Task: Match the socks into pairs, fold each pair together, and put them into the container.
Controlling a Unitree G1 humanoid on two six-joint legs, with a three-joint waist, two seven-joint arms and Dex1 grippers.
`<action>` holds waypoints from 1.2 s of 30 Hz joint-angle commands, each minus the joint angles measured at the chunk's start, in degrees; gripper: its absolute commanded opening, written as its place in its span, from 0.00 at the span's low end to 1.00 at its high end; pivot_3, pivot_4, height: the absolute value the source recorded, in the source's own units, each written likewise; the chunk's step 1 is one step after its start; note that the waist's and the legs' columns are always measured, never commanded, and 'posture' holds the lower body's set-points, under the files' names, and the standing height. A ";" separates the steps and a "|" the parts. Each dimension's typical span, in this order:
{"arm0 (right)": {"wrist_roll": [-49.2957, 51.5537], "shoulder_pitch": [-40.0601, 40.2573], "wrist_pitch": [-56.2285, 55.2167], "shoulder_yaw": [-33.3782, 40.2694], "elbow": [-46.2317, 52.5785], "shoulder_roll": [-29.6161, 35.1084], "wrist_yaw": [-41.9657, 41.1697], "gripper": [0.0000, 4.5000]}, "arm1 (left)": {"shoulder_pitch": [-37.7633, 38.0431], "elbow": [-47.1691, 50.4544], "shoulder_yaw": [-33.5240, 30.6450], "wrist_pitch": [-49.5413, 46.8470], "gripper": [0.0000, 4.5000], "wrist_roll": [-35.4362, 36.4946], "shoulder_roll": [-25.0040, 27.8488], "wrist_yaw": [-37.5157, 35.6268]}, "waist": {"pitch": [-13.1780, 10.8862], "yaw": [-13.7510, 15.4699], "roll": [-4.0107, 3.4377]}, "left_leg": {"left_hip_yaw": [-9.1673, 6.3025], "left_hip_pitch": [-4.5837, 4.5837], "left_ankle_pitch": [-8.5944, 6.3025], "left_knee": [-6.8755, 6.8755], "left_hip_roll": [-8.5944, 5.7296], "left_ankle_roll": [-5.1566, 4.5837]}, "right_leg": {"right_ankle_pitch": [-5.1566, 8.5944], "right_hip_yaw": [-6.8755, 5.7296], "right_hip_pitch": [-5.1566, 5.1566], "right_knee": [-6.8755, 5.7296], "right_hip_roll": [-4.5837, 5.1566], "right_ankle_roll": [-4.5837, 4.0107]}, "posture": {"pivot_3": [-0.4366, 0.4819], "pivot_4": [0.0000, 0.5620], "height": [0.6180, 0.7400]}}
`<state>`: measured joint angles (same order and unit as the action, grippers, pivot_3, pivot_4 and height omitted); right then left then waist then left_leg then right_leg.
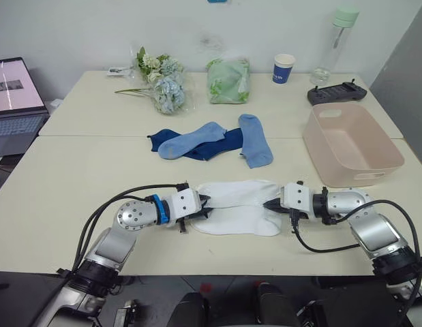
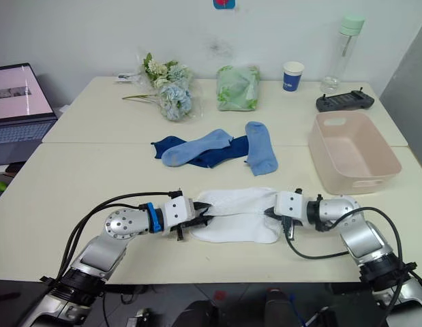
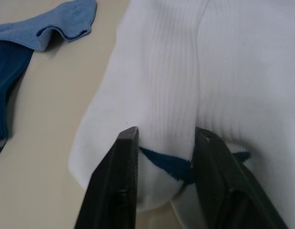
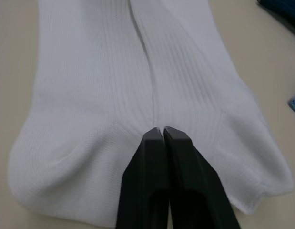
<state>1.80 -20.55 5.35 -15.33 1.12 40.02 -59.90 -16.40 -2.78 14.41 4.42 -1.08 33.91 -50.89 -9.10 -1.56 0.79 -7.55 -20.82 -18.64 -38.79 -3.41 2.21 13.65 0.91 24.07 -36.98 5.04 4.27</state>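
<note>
While the head views are showing both arms reaching inward along the near edge of the tabletop, the fingertips themselves are sitting small there but still readable. The left hand is meeting the left end of the white socks, and the left wrist view is supplying a closer look: its two black fingers are standing apart, straddling a bunched fold of white fabric with a navy patch between them. Whether they are actually pressing the fabric is hard to tell. The white pair is lying flat side by side between the two hands, its lower layer mostly covered.

At 12 o'clock from the white socks, the light blue socks and the dark navy socks are overlapping in a heap, the navy ones partly buried.

The right hand is touching the right end of the white pair; its wrist view is showing the fingers pressed fully together, tips resting at the seam between the two socks, with no cloth visibly caught.

At 2 o'clock from the white socks, the pink container is sitting near the right edge.
</note>
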 commanded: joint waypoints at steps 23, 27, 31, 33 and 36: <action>-3.88 -0.35 -5.02 0.75 -0.71 -0.09 1.89 0.51 | -2.96 3.95 -4.79 -13.68 0.00 12.94 -1.38 -6.45 | 0.00 -0.15 0.00 | 0.00 0.00 0.00 -0.03 0.00 0.00 | 0.00 0.00 0.01 -0.02 0.00 0.00 | 0.48 0.27 1.00; -4.02 -0.93 -4.98 1.18 -1.64 -0.68 2.55 0.51 | -3.08 4.46 -5.51 -15.39 0.00 14.63 -1.61 -7.05 | 0.00 -0.16 0.00 | 0.00 0.00 0.00 -0.03 0.01 0.01 | 0.00 0.01 0.01 -0.03 -0.01 0.00 | 0.48 0.27 1.00; -2.98 -0.87 -3.87 1.63 -1.31 -1.11 1.91 0.51 | -3.44 4.96 -5.79 -17.62 0.00 15.43 -1.18 -7.31 | 0.00 -0.14 0.00 | -0.01 -0.01 0.00 -0.03 0.01 0.01 | 0.00 -0.01 0.01 -0.02 -0.01 0.00 | 0.48 0.27 1.00; -2.51 -0.79 -3.36 1.78 -0.96 -1.11 1.51 0.51 | -3.82 3.77 -5.40 -16.37 0.00 13.61 -0.50 -7.05 | 0.00 -0.14 0.00 | 0.00 -0.01 0.00 -0.03 0.01 0.01 | 0.00 0.00 0.01 -0.02 -0.01 0.00 | 0.48 0.27 1.00; -2.10 -0.88 -2.87 1.87 -0.91 -1.15 1.41 0.51 | -3.92 2.72 -5.09 -14.76 0.00 12.24 -0.14 -7.14 | 0.00 -0.15 0.00 | -0.01 0.00 0.00 -0.03 0.01 0.01 | 0.00 0.00 0.01 -0.02 -0.01 0.00 | 0.48 0.27 1.00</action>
<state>-1.07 -20.96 2.14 -14.71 -0.91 38.84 -58.45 -19.56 -0.33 9.69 -11.98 11.92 33.29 -58.07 -9.10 -1.70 0.80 -7.55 -20.83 -18.63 -38.82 -3.39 2.22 13.65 0.91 24.08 -37.01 5.03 4.27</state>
